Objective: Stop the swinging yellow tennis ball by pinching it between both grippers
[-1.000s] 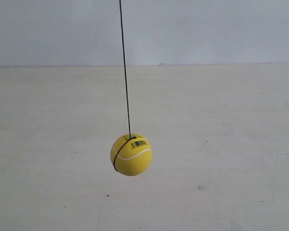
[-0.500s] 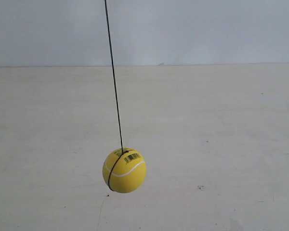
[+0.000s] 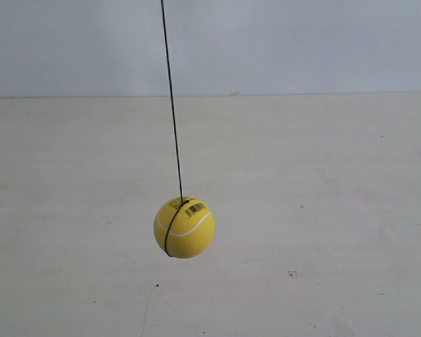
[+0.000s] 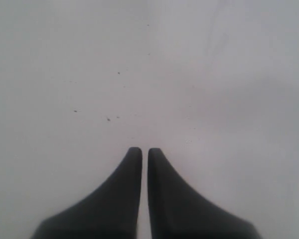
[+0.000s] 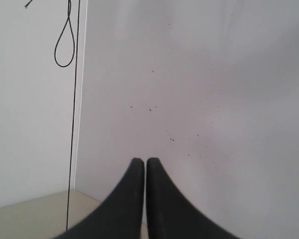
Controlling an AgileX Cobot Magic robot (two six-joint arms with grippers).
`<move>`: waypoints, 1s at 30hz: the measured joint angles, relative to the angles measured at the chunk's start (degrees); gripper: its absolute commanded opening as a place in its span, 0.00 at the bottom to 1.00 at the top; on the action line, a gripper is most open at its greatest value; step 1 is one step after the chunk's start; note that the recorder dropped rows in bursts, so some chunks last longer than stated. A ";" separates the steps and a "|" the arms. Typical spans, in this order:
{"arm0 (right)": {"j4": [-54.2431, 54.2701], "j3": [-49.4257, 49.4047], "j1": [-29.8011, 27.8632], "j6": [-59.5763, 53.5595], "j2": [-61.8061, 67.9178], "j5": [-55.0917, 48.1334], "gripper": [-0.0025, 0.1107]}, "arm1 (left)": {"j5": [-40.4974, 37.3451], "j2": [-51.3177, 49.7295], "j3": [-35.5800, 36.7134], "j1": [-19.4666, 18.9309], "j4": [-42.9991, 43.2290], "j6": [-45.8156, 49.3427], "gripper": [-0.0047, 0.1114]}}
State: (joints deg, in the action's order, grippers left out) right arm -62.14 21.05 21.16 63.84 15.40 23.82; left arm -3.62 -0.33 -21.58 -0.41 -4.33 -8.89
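The yellow tennis ball (image 3: 184, 227) hangs on a thin dark string (image 3: 172, 105) in the exterior view, left of centre above the pale table (image 3: 323, 210). Its white seam and barcode face the camera. Neither gripper shows in the exterior view. In the left wrist view my left gripper (image 4: 141, 150) is shut, its black jaws nearly touching, with nothing between them over a pale surface. My right gripper (image 5: 141, 160) is also shut and holds nothing. The ball appears in neither wrist view.
A pale wall (image 3: 302, 42) rises behind the table. In the right wrist view a dark string (image 5: 74, 124) runs past a white panel edge, with a loop (image 5: 65, 45) beside it. Small dark specks (image 3: 292, 274) mark the table.
The ball swung toward the exterior view's left and lower, then came back slightly right and up. The string's top shifted with it.
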 measured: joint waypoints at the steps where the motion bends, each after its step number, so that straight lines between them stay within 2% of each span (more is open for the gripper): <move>1: 0.00 0.00 0.00 0.00 0.00 0.00 0.02 | -0.16 0.04 0.00 -0.84 -0.10 0.00 0.08; 5: 0.00 0.00 0.00 0.00 0.00 0.00 0.02 | -1.35 0.13 0.00 -4.10 -0.24 0.00 0.08; 11: 0.00 0.00 0.00 0.00 0.00 0.00 0.02 | -2.10 0.26 2.15 -6.94 -0.38 0.00 0.08; 19: 0.00 0.00 0.00 0.00 0.00 0.11 0.02 | -1.84 0.26 11.63 -7.06 -0.01 -0.10 0.08; 25: 0.00 0.00 0.00 0.00 0.00 0.33 0.02 | 1.09 0.26 20.61 -7.06 1.71 -0.10 0.08; 30: 0.00 0.00 0.00 0.10 0.00 0.37 0.02 | -2.76 0.26 21.36 -7.06 2.97 0.48 0.08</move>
State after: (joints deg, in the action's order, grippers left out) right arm -62.14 21.05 21.16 63.94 15.40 24.19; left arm -6.39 -0.06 -0.23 -7.47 -1.36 -8.40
